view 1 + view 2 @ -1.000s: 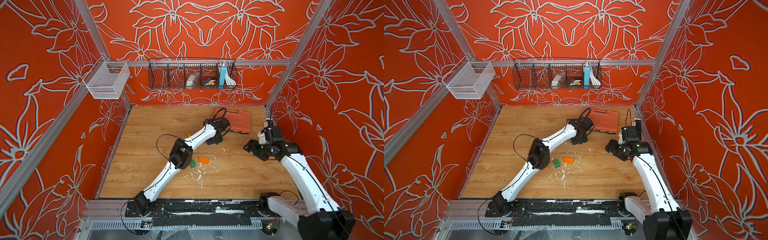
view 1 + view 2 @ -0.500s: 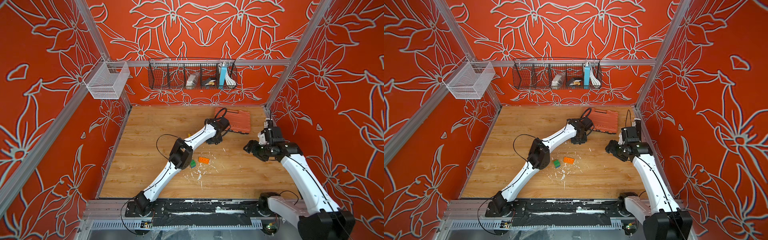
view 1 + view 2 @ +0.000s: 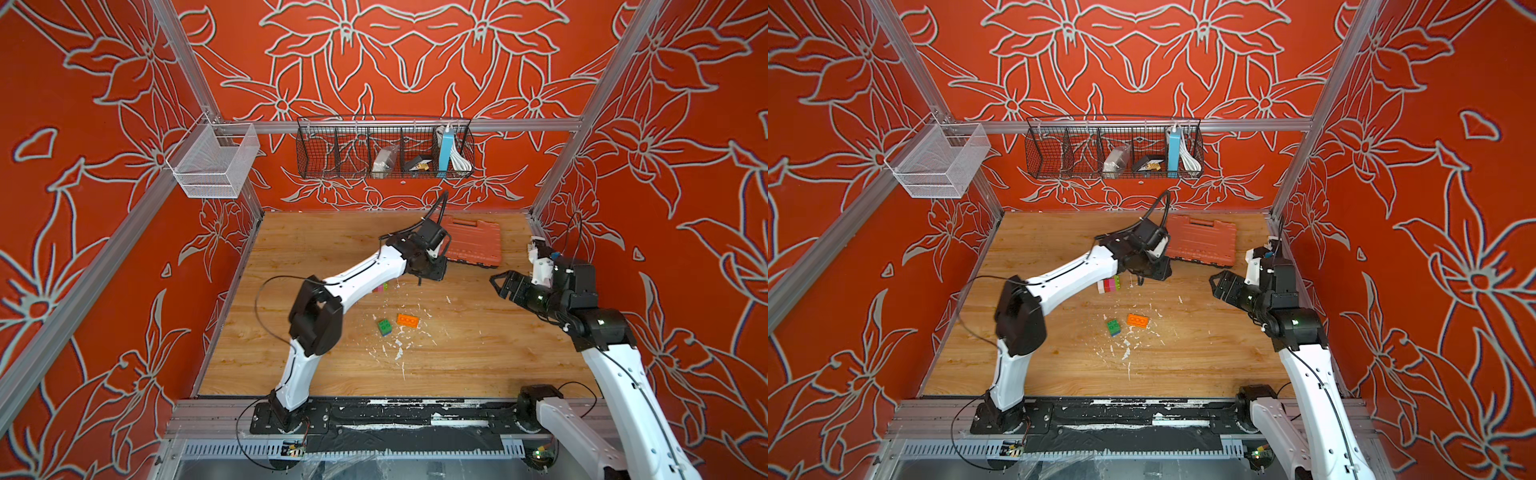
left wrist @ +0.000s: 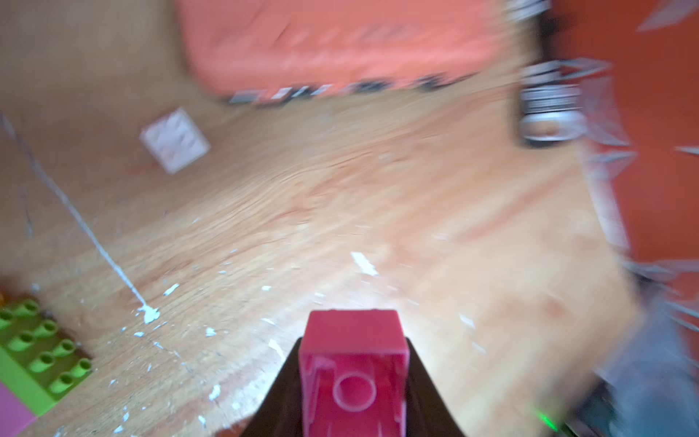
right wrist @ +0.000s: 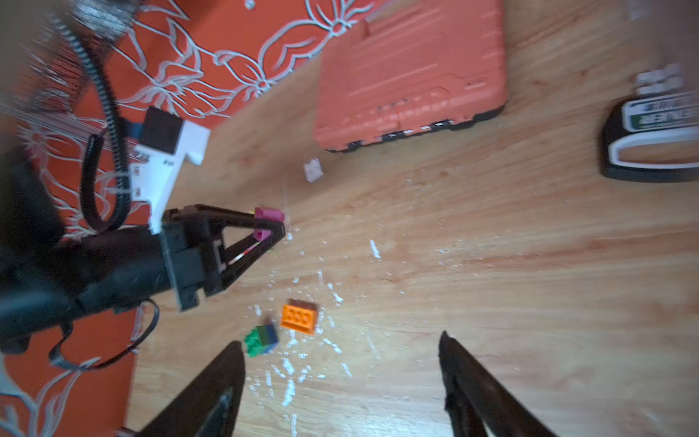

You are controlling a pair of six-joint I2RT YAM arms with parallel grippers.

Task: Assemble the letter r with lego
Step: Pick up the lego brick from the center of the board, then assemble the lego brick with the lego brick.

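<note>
So, the left tool (image 4: 353, 340) is clamped tight on a magenta brick (image 4: 353, 378). The brick is pinched right at the tips, and its hollow underside is turned toward the left wrist camera. In both top views that tool is parked near the front edge of the orange case (image 3: 473, 245) at the back of the bench (image 3: 332, 232). The brick is lifted clear of the wood. The right tool (image 5: 338, 342) is spread wide with nothing caught between its jaws. It's held over the right side of the bench, well apart from the bricks.

The rest of the lego is left loose on the bench. 1 white brick (image 5: 313, 170) is seen lying just in front of the case. 1 orange brick (image 3: 1138, 321) is set flat near the middle, studs up. Just beside it, a green brick (image 3: 1112, 324) is stacked on a blue one, with a small gap kept from the orange. A short joined row (image 3: 1109, 285) in pink, red and lime is tucked next to the left forearm and partly hidden by it. White flecks (image 3: 399, 353) are scattered over the wood around the bricks.
</note>
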